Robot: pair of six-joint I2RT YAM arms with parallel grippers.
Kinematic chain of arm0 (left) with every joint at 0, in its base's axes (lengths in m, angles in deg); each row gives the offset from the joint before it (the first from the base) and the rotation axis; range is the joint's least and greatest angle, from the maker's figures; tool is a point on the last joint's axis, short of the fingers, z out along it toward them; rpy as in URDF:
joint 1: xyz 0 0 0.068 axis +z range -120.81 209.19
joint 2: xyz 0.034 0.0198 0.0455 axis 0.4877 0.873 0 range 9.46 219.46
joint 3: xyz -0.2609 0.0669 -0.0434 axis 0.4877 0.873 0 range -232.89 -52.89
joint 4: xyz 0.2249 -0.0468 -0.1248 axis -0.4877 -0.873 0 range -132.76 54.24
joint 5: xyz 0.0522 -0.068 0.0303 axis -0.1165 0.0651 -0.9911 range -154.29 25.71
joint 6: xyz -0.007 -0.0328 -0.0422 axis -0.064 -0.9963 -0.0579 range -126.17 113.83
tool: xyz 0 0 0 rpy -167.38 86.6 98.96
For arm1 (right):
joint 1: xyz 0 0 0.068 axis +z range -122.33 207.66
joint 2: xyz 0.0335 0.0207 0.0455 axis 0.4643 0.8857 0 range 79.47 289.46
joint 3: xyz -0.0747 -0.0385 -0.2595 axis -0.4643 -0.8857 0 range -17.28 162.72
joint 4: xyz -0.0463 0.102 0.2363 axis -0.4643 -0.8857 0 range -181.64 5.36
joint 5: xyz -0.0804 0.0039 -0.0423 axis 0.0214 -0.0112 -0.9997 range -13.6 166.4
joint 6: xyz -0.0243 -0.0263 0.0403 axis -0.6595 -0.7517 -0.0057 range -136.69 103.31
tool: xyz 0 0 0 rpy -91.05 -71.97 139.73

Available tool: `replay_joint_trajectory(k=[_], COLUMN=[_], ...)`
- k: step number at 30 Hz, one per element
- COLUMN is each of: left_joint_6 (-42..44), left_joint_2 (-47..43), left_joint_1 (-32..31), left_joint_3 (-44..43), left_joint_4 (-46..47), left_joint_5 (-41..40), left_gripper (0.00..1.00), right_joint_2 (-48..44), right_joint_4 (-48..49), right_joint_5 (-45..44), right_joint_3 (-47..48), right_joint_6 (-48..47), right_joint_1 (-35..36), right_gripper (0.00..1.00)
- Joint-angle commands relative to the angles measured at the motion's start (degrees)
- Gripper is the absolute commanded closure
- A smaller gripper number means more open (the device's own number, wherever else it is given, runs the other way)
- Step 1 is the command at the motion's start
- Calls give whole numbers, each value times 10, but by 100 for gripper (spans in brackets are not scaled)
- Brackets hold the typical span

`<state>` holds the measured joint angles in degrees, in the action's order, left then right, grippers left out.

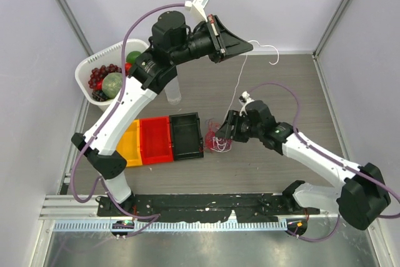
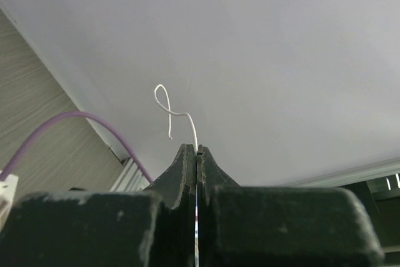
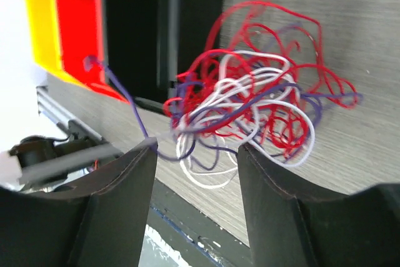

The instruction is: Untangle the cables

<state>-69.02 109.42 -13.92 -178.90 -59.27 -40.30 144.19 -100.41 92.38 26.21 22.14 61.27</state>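
**Desk:** Overhead, what have the left fingers (image 2: 187, 166) got?

**Photographer:** They are pressed tight together on a white cable (image 2: 164, 101), held high above the bench (image 1: 294, 92) near the back wall; a short curled end pokes out past the tips; the rest of the strand hangs thin and slack, running down toward the tangle.

**Desk:** And the tangle itself?

**Photographer:** A knot of red, white and dark purple cables (image 3: 250, 104) lies on the bench just right of a black bin (image 1: 186, 136); a red bin (image 1: 156, 141) and a yellow bin (image 1: 131, 146) stand side by side to that bin's left; one purple strand trails off toward the red one.

**Desk:** The right fingers (image 3: 145, 157)?

**Photographer:** They are spread wide apart and holding nothing; they sit low over the bench, pointing at the knot from its right side; in the wrist view the loops lie just beyond the tips.

**Desk:** Anything else in the shot?

**Photographer:** A white basket (image 1: 83, 70) of fruit, with dark grapes and a green melon-like ball, sits at the far left; a clear cup (image 1: 174, 92) stands just beside it, under the left arm.
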Motion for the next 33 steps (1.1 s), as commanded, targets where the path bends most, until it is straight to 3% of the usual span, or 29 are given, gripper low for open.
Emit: replay_joint_trajectory(k=[1, 4, 9, 12, 18, 22, 24, 28, 33], left_joint_6=[-35, -44, -52, -66, -67, -38, -34, -91, -104], left_joint_2=[-27, -36, -46, -43, -64, -81, -88, -87, -87], left_joint_1=[0, 0, 0, 2, 17, 27, 29, 27, 22], left_joint_3=[-22, -36, -104, -156, -162, -173, -161, -68, 79], left_joint_4=[74, 101, 101, 120, 147, 164, 156, 185, 199], left_joint_5=[40, 48, 43, 41, -3, -32, -52, -29, -10], left_gripper=[100, 100, 100, 100, 100, 100, 100, 100, 100], right_joint_2=[35, 64, 79, 55, 70, 122, 141, 83, 14], right_joint_4=[22, -47, -68, -108, -121, -127, -147, -161, -225], right_joint_5=[-154, -242, -202, -231, -278, -232, -201, -139, -148], right_joint_3=[-8, -16, -75, -51, -18, -2, 26, 48, 83], right_joint_6=[113, 111, 69, 12, -52, -67, -93, -102, -113], right_joint_1=[16, -12, -187, -218, -237, -300, -309, -307, -307], right_gripper=[44, 46, 51, 51, 37, 35, 36, 35, 34])
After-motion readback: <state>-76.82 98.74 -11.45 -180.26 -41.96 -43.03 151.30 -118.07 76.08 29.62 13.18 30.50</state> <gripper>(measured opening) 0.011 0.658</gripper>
